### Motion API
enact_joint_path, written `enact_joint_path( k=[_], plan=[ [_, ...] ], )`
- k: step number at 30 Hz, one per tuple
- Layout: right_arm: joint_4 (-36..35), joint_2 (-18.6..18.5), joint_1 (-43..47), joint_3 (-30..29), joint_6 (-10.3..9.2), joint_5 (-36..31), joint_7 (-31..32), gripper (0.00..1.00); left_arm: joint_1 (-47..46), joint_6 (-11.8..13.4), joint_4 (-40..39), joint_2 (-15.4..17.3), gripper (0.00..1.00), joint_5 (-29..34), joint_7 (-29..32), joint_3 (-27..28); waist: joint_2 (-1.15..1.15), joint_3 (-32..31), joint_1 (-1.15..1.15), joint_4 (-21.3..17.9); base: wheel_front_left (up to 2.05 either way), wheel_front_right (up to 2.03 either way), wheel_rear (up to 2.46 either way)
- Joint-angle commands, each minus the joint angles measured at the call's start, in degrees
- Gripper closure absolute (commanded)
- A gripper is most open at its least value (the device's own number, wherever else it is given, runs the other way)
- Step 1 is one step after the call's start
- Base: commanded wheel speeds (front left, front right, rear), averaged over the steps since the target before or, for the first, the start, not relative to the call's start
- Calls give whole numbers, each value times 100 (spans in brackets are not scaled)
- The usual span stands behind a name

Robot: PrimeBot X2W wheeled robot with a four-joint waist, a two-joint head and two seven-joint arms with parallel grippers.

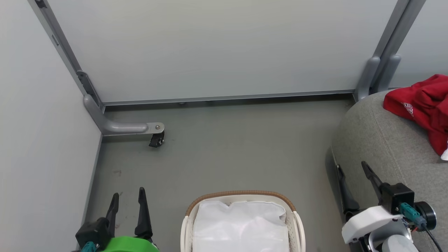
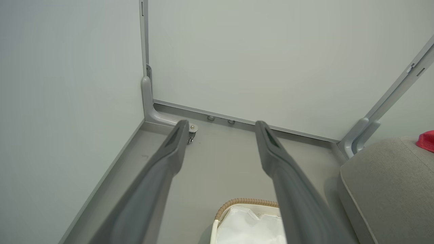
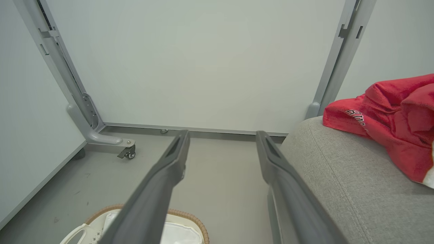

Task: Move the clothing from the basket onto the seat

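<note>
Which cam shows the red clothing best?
Right wrist view: the clothing lies large on the seat, white lettering visible. Head view has it at the right edge, cropped. Left wrist view catches a small red corner at its right edge.

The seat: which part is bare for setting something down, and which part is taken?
The seat is bare along its rounded left edge and near part. The clothing crowds its far right. The floor between the basket and the wall panel is bare too.
</note>
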Motion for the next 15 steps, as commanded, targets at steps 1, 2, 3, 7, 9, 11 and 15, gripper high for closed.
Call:
enact_joint_path(
  k=[1, 2, 3, 7, 9, 11, 15],
  plan=[
    [-63, -15, 156, 20, -6, 99, -13, 0, 105, -7, -24, 10, 0, -52, -4, 1, 0, -37, 1, 15, 0, 0, 0],
    [-91, -19, 219, 21, -6, 136, -13, 0, 130, 1, -28, 10, 0, -62, -4, -5, 0, -46, 1, 11, 0, 0, 0],
    [-118, -18, 290, 24, -6, 164, -13, 0, 157, 14, -30, 10, 0, -75, -4, -11, 0, -60, 1, 4, 0, 0, 0],
    [-173, -15, 475, 59, -6, 231, -13, 0, 193, 8, 2, 10, 0, -81, -4, -40, 0, -103, 1, -47, 0, 0, 0],
    [-189, -14, 516, 84, -6, 253, -13, 0, 175, -12, 28, 10, 0, -63, -4, -59, 0, -115, 1, -76, 0, 0, 0],
    [-192, -15, 553, 97, -6, 245, -13, 0, 159, -13, 50, 10, 0, -59, -4, -74, 0, -125, 1, -106, 0, 0, 0],
    [-177, -14, 555, 91, -6, 186, -13, 0, 116, -21, 85, 10, 0, -7, -4, -91, 0, -130, 1, -151, 0, 0, 0]
  ],
)
